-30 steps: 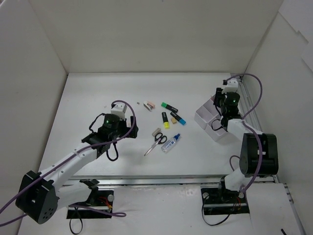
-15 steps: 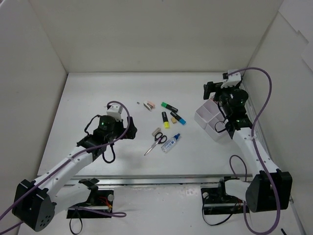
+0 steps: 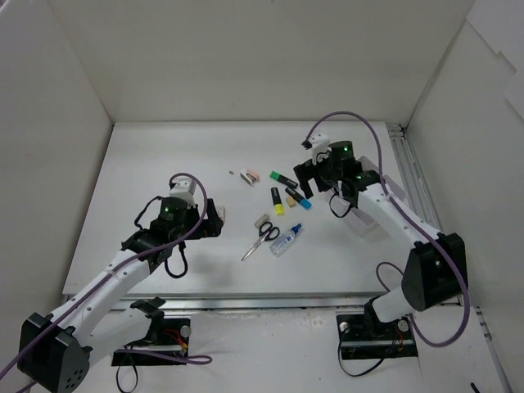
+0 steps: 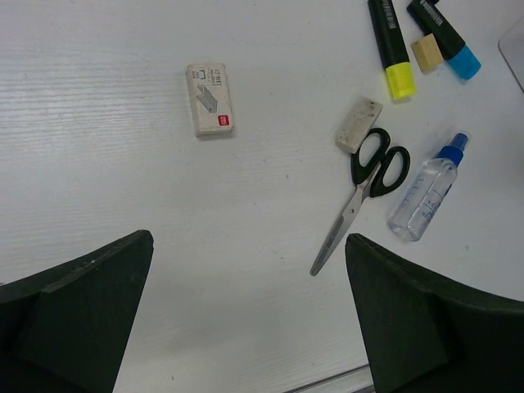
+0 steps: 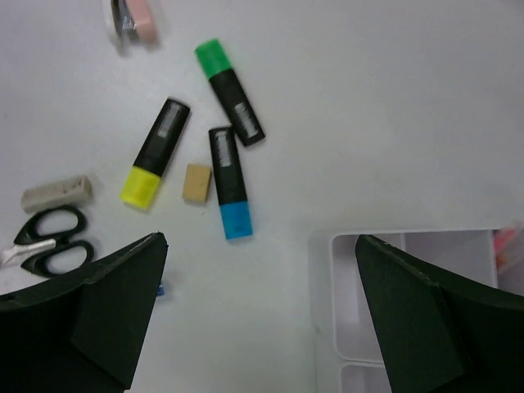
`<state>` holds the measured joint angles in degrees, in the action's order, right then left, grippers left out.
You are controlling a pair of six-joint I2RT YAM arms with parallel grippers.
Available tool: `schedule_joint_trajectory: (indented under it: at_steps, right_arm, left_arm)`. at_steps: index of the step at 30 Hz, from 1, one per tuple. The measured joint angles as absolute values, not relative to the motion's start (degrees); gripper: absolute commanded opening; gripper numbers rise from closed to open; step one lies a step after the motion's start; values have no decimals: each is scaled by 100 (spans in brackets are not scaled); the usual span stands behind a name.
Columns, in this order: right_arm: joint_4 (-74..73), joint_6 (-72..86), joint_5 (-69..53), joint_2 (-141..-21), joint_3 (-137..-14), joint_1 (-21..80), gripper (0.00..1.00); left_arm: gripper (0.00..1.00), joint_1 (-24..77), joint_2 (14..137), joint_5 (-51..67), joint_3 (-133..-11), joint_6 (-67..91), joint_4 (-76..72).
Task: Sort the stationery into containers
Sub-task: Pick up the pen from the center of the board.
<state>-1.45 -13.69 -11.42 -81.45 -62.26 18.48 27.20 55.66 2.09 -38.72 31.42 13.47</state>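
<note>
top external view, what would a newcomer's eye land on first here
The bright scatter in the middle of the table: green highlighter, yellow highlighter and blue highlighter, with black-handled scissors and a glue bottle just below them. The right gripper hangs open close by the highlighters, and the white tray sits to its right, partly hidden by the right arm.

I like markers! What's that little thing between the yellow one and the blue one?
A small tan eraser lies between the yellow highlighter and the blue highlighter, clearest in the right wrist view.
</note>
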Motion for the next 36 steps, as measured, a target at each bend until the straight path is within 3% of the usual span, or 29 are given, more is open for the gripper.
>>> schedule_joint_trajectory:
  at_steps: [15, 19, 23, 28, 31, 36]
  right_arm:
    - [-1564, -1693, -760, -10613, -7570, 2554, 93]
    - [-1706, -1752, -729, -10954, -7620, 2502, 91]
    - [-1872, -1861, -716, -11161, -7675, 2434, 83]
    - [-1916, -2045, -666, -11456, -7918, 2331, 82]
    - [-1955, -2187, -670, -11552, -8071, 2316, 74]
    - [-1999, -2311, -725, -11756, -8326, 2252, 47]
  left_arm:
    - [99, 2624, 5596, 169, -3872, 3159, 1476]
    - [99, 2561, 5610, 167, -3872, 3124, 1476]
    - [99, 2460, 5607, 167, -3872, 3039, 1479]
    - [100, 2342, 5610, 172, -3872, 2961, 1479]
    - [100, 2287, 5614, 191, -3872, 2908, 1479]
    - [99, 2202, 5655, 196, -3872, 2886, 1479]
